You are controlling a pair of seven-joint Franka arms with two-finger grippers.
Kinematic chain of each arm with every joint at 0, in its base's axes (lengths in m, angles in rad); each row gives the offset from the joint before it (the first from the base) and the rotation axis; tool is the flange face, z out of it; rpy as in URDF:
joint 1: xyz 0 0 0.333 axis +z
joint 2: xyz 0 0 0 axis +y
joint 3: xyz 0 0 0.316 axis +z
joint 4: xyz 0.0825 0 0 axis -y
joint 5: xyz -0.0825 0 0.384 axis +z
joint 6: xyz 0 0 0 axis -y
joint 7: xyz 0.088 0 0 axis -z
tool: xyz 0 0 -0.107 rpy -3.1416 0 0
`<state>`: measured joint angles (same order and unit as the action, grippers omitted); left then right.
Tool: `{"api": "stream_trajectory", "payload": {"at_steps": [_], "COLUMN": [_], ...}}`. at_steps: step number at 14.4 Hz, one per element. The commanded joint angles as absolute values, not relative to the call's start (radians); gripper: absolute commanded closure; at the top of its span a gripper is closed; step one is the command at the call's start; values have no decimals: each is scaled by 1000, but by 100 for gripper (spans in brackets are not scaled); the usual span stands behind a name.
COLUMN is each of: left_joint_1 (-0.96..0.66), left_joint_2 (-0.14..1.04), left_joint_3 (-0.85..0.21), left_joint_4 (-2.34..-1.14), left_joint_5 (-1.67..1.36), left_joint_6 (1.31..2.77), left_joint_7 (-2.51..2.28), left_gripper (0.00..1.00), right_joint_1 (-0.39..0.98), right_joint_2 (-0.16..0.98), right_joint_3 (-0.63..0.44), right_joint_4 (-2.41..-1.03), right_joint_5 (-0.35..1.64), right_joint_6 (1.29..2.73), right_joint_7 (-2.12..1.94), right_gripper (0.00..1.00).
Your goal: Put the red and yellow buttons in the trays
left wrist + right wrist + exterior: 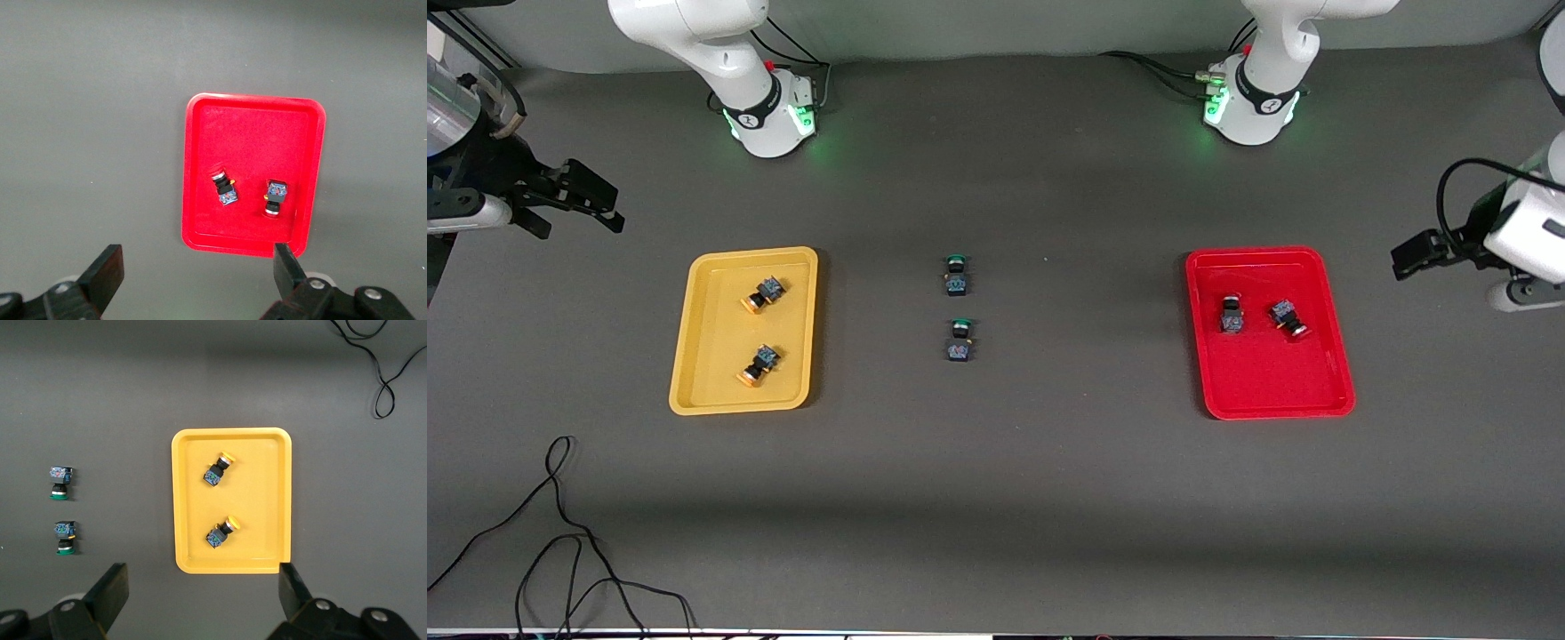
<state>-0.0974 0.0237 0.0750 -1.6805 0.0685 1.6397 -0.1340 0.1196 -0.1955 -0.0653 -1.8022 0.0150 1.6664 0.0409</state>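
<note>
1. The yellow tray (685, 373) lies on the dark grey counter (996, 498) toward the right arm's end. Two yellow-capped buttons lie on their sides in it: one yellow button (762, 294) farther from the front camera, the other yellow button (757, 364) nearer, the two apart from each other.
2. The red tray (1280, 391) lies toward the left arm's end. Two red-capped buttons lie in the half of it farther from the front camera, side by side but apart: one red button (1232, 316) toward the counter's middle, the other red button (1288, 318) toward the left arm's end.
3. Two green-capped buttons lie on the counter between the trays, well apart from both: one green button (955, 275) farther from the front camera, the other green button (959, 341) nearer.
4. The right tool (200, 597) hangs in the air beside the yellow tray, its fingers spread wide and holding nothing.
5. The left tool (198, 273) hangs beside the red tray, fingers likewise wide apart and empty.
6. A black cable (560, 533) trails in loops on the counter near the front camera, at the right arm's end.
</note>
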Motion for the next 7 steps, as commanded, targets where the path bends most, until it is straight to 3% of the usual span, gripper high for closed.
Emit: {"api": "stream_trajectory", "payload": {"at_steps": [1,7], "left_joint_1": [35,40], "left_joint_2": [64,66], "left_joint_3": [-70,-78], "left_joint_4": [-1608,-1609], "left_joint_5": [87,86], "left_joint_6": [1592,1592], "left_joint_7": [-115,-117], "left_gripper": [0,0], "right_joint_1": [114,115], "right_joint_2": [-123,-72], "right_joint_3": [-74,-71], "right_joint_4": [-1731,-1704], "right_joint_5": [32,22], "right_joint_6": [1655,1681], "right_joint_7": [17,18], "right_gripper": [0,0]}}
